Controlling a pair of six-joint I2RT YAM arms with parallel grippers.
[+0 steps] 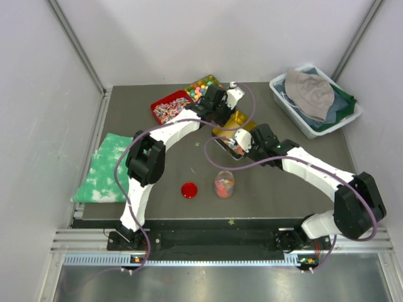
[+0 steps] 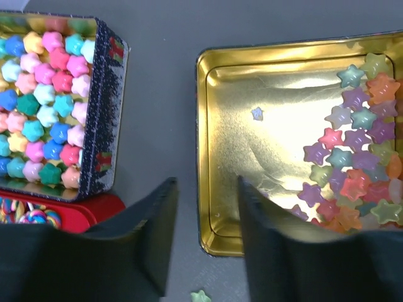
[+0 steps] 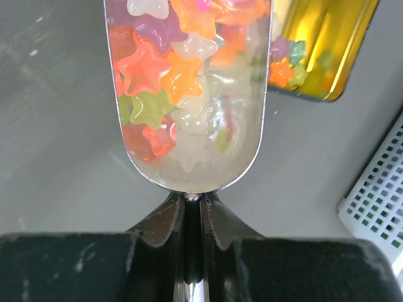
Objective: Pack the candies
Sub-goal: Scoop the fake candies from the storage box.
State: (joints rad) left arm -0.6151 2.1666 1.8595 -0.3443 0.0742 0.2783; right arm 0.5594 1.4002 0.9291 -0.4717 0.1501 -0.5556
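The candies (image 3: pixel 145 66) are small glossy stars in orange, red-pink, yellow-green and white, filling a clear scoop (image 3: pixel 242 151). My right gripper (image 3: pixel 192 198) is shut on the scoop's thin metal handle; in the top view it (image 1: pixel 242 141) holds the scoop (image 1: pixel 228 148) at the near right edge of the gold tin (image 1: pixel 238 119). More star candies (image 2: pixel 359 157) lie in the right part of the gold tin (image 2: pixel 211 126). My left gripper (image 2: pixel 206 182) is open and empty, straddling the tin's near left rim. A clear jar (image 1: pixel 224 184) part-filled with candies stands near the front.
A red lid (image 1: pixel 189 190) lies left of the jar. A dark tin of pastel sweets (image 2: pixel 104 126) and a red tray of wrapped sweets (image 1: pixel 170 108) sit at the back left. One loose green star (image 2: pixel 200 296) lies on the table. A white bin (image 1: pixel 315 100) stands back right, a green cloth (image 1: pixel 104 167) left.
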